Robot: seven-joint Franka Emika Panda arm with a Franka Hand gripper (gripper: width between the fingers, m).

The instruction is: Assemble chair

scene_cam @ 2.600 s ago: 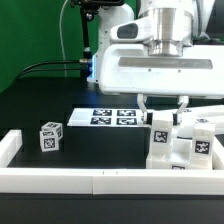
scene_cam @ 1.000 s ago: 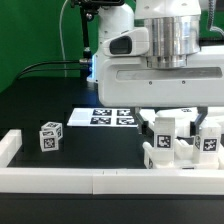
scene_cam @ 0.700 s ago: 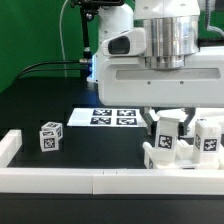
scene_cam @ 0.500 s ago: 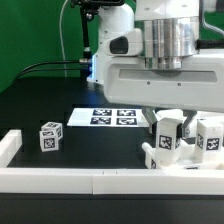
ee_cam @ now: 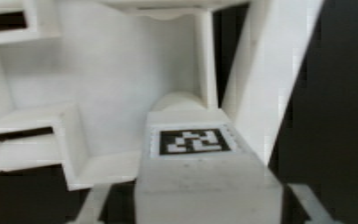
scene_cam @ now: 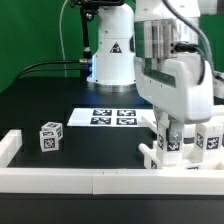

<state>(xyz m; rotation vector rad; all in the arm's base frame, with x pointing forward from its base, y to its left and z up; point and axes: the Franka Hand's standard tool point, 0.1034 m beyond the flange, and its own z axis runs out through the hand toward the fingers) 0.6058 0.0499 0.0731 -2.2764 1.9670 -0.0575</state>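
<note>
The gripper (scene_cam: 174, 132) hangs low in the lower right of the exterior view. As far as I can see, its fingers are closed on an upright tagged piece (scene_cam: 171, 146) of the chair, which stands among the other white chair parts (scene_cam: 207, 143) crowded against the frame's right edge. In the wrist view the same piece, tag facing the camera, stands at the corner of a white panel, with free space on both sides for the fingers.

The lift is what worries me. The held piece stands clear of the other upright piece, but a lift that goes up at a slant could drag a panel along or tip the cluster. If the grip is off centre, the piece might twist in the fingers and no longer line up with its slot. The low white border rail (scene_cam: 90, 181) runs just in front of the cluster, along the bottom of the frame, and a sideways move at this height could catch on it.

Two small tagged cubes sit together at lower left, well apart from everything else.

The table (scene_cam: 95, 148) is matte black, and the marker board (scene_cam: 110, 117) lies flat near the middle. A green backdrop (scene_cam: 30, 40) fills the upper left, dark cables (scene_cam: 50, 68) trail across it, and the arm's white base (scene_cam: 112, 55) stands behind.
</note>
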